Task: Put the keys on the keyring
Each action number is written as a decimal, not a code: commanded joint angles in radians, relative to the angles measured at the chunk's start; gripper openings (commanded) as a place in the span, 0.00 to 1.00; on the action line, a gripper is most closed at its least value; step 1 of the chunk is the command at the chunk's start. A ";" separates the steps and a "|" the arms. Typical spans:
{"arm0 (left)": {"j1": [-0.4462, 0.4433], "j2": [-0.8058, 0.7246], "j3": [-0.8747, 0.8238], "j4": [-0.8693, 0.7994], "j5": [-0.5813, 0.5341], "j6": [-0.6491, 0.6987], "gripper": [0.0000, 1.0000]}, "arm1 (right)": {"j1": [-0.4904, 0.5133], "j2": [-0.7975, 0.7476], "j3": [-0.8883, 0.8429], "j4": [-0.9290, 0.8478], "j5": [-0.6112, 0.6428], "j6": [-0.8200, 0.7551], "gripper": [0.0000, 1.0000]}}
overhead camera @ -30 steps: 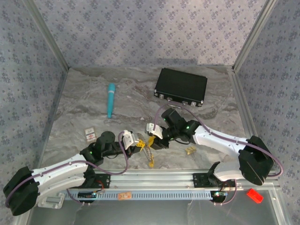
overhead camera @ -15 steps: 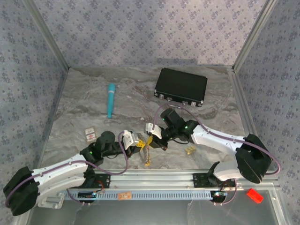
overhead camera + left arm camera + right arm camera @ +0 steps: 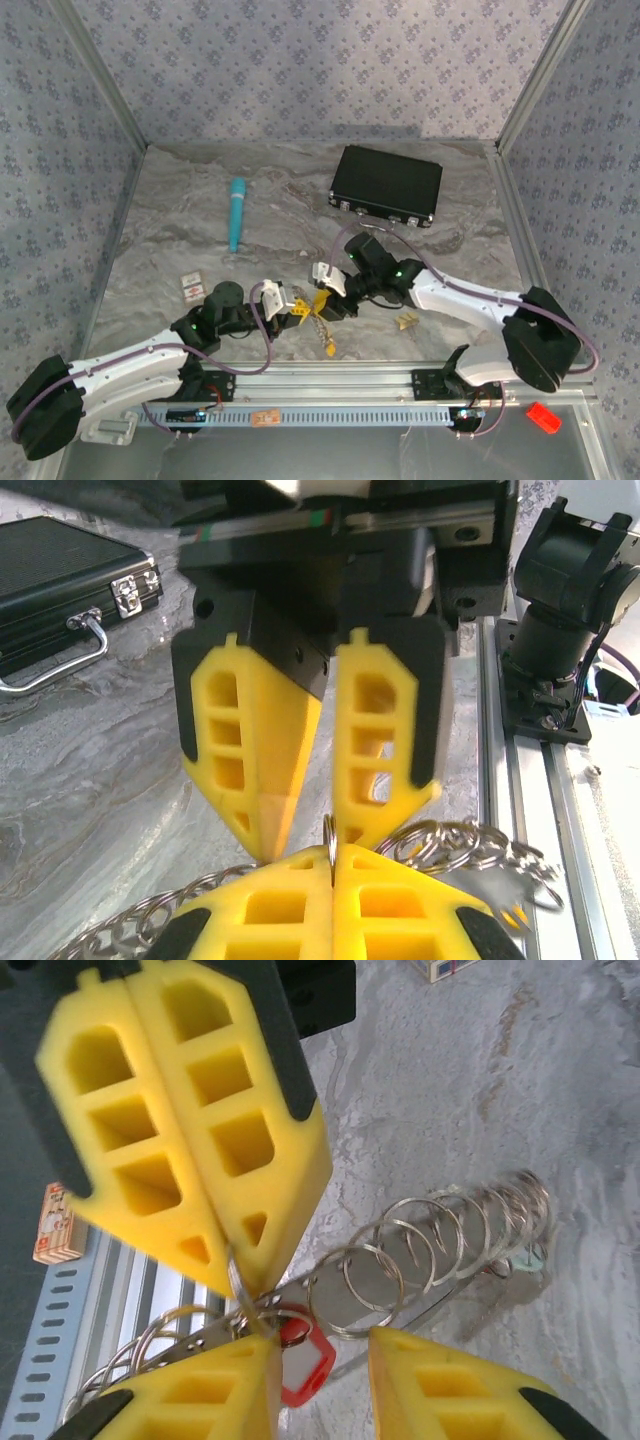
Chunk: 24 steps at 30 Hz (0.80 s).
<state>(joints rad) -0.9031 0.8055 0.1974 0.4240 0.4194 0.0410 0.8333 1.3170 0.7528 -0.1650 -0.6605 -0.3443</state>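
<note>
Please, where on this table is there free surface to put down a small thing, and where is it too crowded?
The table is bare between the teal tube and the black case, and from the tube to the left wall. The near middle is crowded: the left gripper and right gripper meet there at the keyring.

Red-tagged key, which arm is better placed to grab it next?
Right, I'd say. The right gripper is open with the red tag in the gap between its fingers, while the left gripper is shut on a ring, so it is busy.
</note>
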 commanded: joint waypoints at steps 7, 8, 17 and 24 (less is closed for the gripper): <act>-0.002 -0.024 -0.009 0.098 0.004 0.009 0.00 | 0.024 -0.011 -0.079 0.107 0.025 0.054 0.35; -0.003 -0.027 -0.009 0.098 0.001 0.008 0.00 | 0.030 -0.005 -0.082 0.122 0.026 0.060 0.36; -0.002 -0.032 -0.011 0.124 -0.008 -0.003 0.00 | 0.063 0.067 -0.081 0.236 0.069 0.086 0.37; -0.002 -0.055 -0.013 0.093 -0.027 0.003 0.00 | 0.066 0.041 -0.075 0.190 0.117 0.064 0.25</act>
<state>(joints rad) -0.9031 0.7811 0.1852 0.4709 0.3962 0.0406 0.8909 1.3792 0.6754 0.0383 -0.5747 -0.2764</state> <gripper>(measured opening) 0.044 0.257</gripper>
